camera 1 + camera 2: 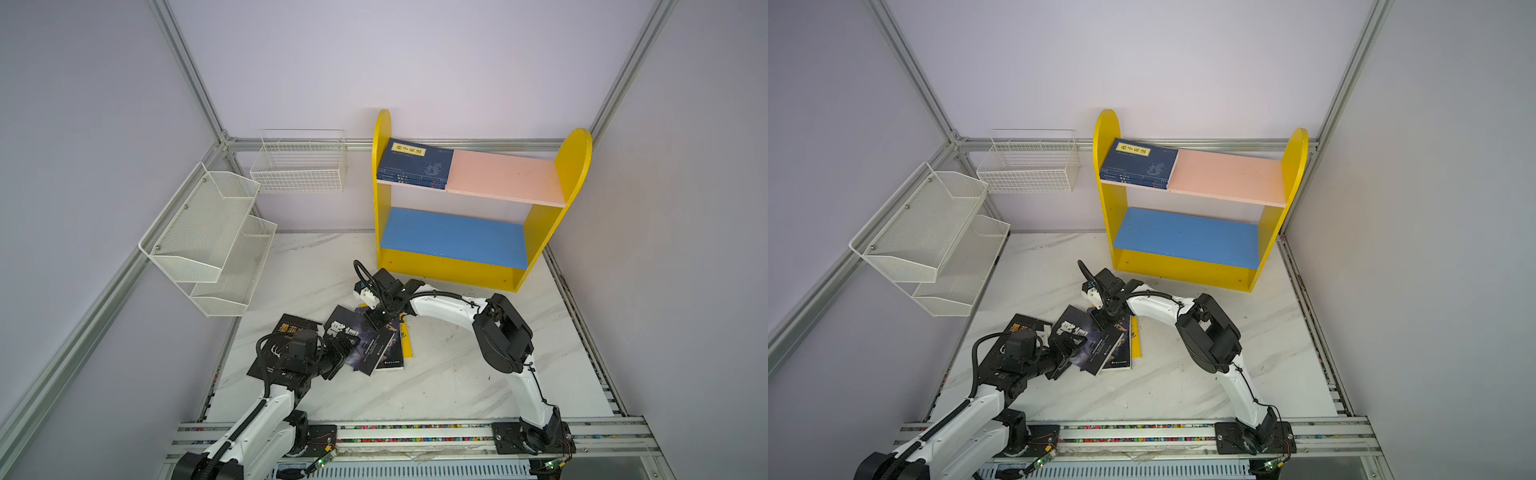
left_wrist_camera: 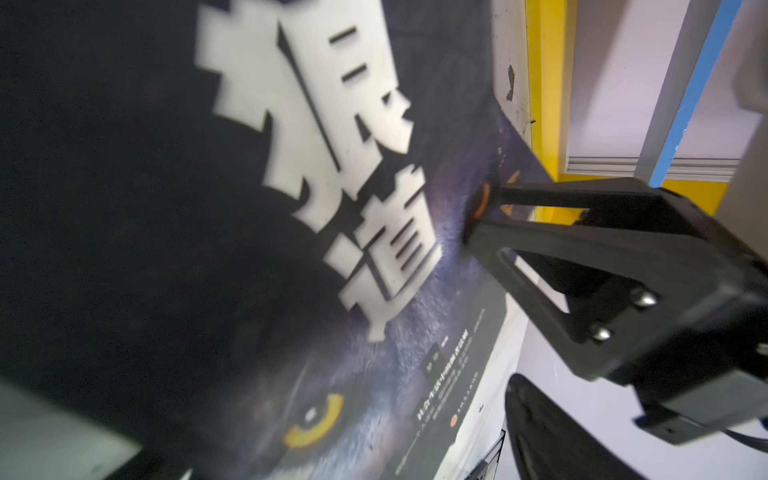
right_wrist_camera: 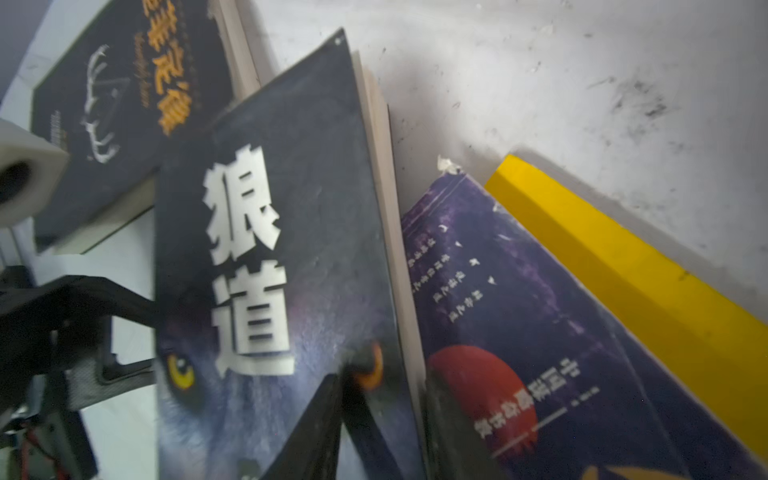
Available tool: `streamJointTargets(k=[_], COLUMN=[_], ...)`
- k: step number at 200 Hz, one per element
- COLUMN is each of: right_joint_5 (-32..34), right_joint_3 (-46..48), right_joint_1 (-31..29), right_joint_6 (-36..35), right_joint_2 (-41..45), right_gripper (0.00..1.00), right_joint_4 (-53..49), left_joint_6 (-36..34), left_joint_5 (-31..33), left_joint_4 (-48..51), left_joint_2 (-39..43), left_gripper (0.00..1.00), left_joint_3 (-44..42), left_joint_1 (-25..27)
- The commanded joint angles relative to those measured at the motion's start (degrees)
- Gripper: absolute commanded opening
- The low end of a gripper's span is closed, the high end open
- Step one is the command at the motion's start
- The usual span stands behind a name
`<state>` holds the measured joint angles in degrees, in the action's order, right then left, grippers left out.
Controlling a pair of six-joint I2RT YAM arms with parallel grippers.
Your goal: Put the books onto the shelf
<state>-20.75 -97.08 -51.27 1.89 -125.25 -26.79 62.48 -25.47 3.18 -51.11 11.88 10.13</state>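
Observation:
A black wolf-cover book (image 1: 365,345) (image 3: 270,249) lies tilted over a purple book (image 3: 519,332) and a yellow book (image 3: 623,270) on the table. My right gripper (image 1: 376,318) (image 3: 386,415) is closing on its far edge, one finger on the cover. My left gripper (image 1: 338,353) stands open at the book's near-left edge, with the cover (image 2: 291,208) filling its view. Another black book (image 1: 286,332) lies partly under the left arm. Navy books (image 1: 415,164) are stacked on the pink board of the shelf (image 1: 577,166).
A white mesh rack (image 1: 208,237) and a white wire basket (image 1: 299,162) hang on the left and back walls. The shelf's blue lower board (image 1: 453,237) stands just behind the right gripper. Arm base rails (image 1: 415,432) run along the table's front.

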Motion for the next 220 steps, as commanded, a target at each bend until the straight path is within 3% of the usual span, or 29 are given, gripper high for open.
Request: streamJointTargets(k=[1, 44, 77, 108, 156, 183, 196, 220], right_joint_5=[-0.8, -2.1, -1.7, -1.5, -0.7, 1.8, 3.0, 8.3], right_joint_3=[0.3, 1.7, 1.3, -0.7, -3.2, -6.0, -7.4, -8.9], right_joint_1=[-0.7, -0.8, -0.8, -0.6, -0.1, 0.7, 1.6, 3.7], right_joint_6=[-3.4, -2.5, -1.9, -1.5, -0.4, 1.0, 1.5, 4.4], right_joint_2=[-1.4, -2.5, -1.8, -1.0, 0.4, 1.9, 3.4, 7.4], right_gripper=[0.33, 0.31, 0.30, 0.30, 0.30, 0.30, 0.34, 0.53], right_joint_4=[-6.2, -4.9, -4.8, -4.9, -4.8, -5.5, -5.1, -2.6], left_joint_6=[-2.6, -6.4, -5.1, -4.3, -1.0, -4.1, -4.4, -6.5], left_joint_5=[-4.7, -3.4, 1.3, 1.5, -4.9, -6.4, -7.2, -9.4], left_joint_4=[-4.7, -0.2, 0.2, 1.9, -5.1, -2.0, -2.4, -2.8], left_joint_2=[-3.6, 0.0, 4.8, 4.4, -0.5, -1.4, -1.5, -2.8], left_gripper=[0.90, 0.68, 0.59, 0.47, 0.20, 0.05, 0.01, 0.00], left_joint_3=[0.7, 7.6, 10.1, 12.2, 13.1, 17.8, 19.6, 25.1], left_joint_1=[-1.1, -1.5, -2.1, -2.4, -3.4, -3.7, -3.7, -3.7])
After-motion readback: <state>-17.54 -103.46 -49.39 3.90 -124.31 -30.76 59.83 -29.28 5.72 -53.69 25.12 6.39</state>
